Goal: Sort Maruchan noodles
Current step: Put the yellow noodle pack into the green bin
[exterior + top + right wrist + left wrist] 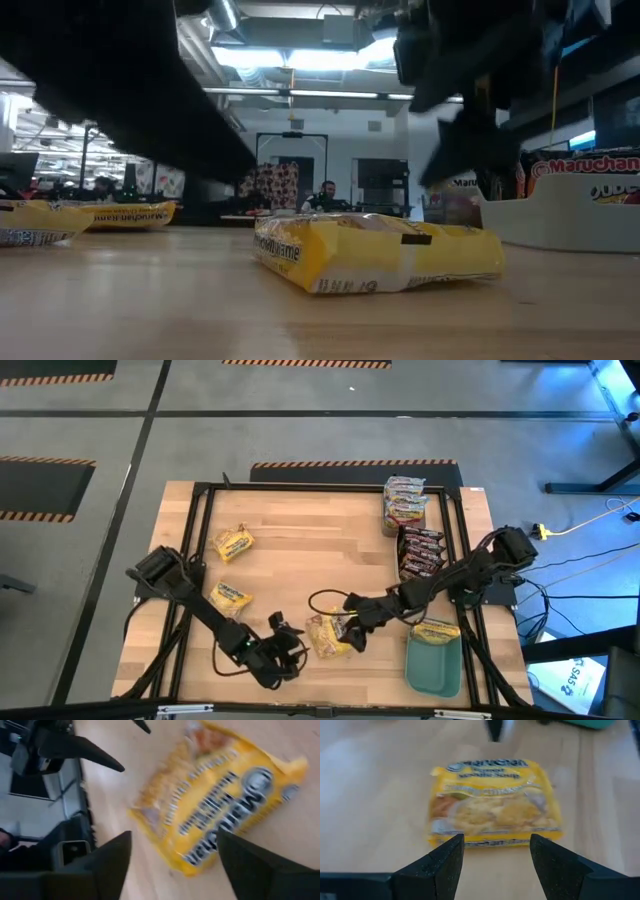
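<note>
Yellow crinkly plastic ramen packet [328, 635] lay flat on the pale wooden table [300, 550], near the front edge, approx. in the middle between both arms. Left gripper [290, 643] stood just beside it on one side, fingers spread apart and holding nothing; in the left wrist view the packet [495, 802] sat just beyond the two open fingertips [451, 851]. Right gripper [352, 628] was at the other side of the same packet, also released, w/ the packet [220, 795] showing between and past its wide fingers.

My judgement: the packet is light, its film is thin and slippery, and the noodle block inside is brittle, so a hard squeeze could crack it. Best hold is probably across the short width at the middle, or at a sealed end flap, w/ gentle force.

Farther off, two more yellow packets [232, 543] lay on the left part of the table, well apart from each other. A teal rectangular open bin sat at the front right w/ a yellow packet [436, 630] at its far end. Dark brown-red packets [421, 552] and silvery-pink packets [404, 502] were piled along the right edge, toward the back.

Readable writing: "Maruchan" on the yellow packet in both wrist views, and "Maruchan" in white on a dark packet [585, 170] in the low view. Smaller print I could not read.
</note>
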